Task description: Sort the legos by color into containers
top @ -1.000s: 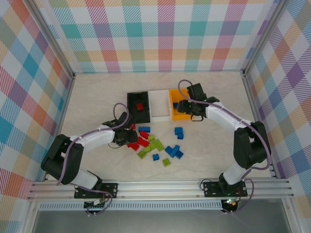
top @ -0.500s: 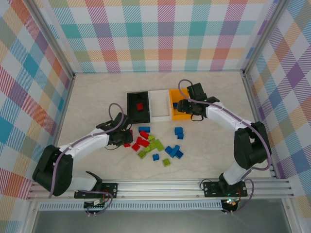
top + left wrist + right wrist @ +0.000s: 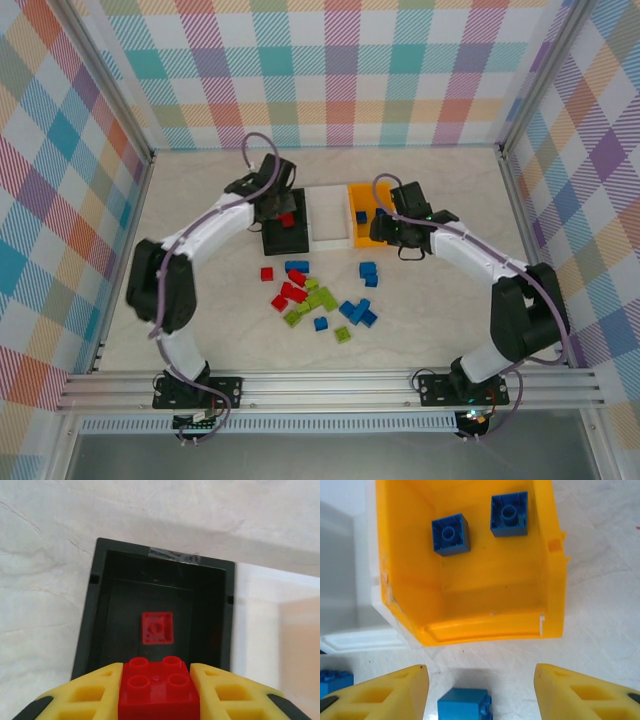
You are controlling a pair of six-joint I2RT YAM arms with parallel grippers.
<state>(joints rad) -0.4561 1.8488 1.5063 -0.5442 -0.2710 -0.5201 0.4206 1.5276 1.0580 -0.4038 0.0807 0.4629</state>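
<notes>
One red studded plastic brick sat pinched in the left gripper, with the black open-topped plastic bin just ahead and below.

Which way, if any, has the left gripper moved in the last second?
Yes. The left gripper moved up the picture, from the loose legos to above the black bin, gripping a red lego.

Pastel plaid walls, cream marbled table, black bin with red lego, white bin, orange-yellow bin with blue legos, red brick between yellow fingers, loose red, blue, lime green legos
</notes>
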